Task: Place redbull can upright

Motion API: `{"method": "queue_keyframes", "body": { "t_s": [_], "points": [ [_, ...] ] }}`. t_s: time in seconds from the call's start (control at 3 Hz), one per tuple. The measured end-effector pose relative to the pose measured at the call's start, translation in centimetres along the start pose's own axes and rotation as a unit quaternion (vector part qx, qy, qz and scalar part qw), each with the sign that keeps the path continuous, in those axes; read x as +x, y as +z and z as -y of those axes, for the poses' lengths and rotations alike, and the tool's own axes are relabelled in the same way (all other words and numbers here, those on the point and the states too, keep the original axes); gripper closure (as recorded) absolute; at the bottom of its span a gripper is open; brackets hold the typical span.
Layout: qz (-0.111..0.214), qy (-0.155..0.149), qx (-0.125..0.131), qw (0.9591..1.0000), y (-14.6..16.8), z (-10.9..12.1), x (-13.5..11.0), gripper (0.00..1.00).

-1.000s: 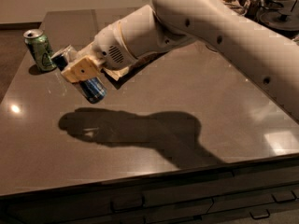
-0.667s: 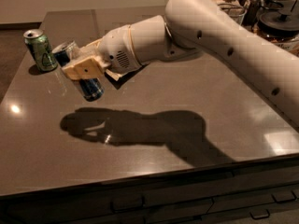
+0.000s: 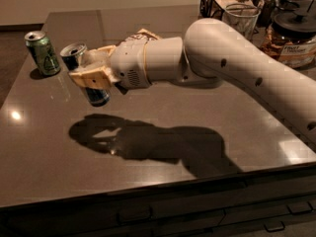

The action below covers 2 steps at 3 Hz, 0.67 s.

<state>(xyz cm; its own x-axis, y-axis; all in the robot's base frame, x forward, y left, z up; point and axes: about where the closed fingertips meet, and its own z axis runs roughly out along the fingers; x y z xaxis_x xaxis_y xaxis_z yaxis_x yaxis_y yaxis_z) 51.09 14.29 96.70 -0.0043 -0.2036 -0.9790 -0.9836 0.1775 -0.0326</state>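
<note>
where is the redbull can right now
The redbull can is gripped by the pincer, tilted, above the dark table at the left of the camera view, just right of the upright green can.

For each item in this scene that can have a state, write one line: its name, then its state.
redbull can: tilted, held clear of the table, not yet stood up.
gripper: shut on the redbull can, above the table's left part.
green can: upright on the table, far left, apart from the gripper.
glass: upright, at the far right behind the arm.
jar: lid on.
</note>
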Motion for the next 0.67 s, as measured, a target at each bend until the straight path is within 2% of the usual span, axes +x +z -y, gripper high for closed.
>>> {"method": "queue_keyframes", "body": {
  "t_s": [0.67],
  "points": [
    [0.050, 0.020, 0.041, 0.9977, 0.6, 1.3, 1.6, 1.00]
  ]
}}
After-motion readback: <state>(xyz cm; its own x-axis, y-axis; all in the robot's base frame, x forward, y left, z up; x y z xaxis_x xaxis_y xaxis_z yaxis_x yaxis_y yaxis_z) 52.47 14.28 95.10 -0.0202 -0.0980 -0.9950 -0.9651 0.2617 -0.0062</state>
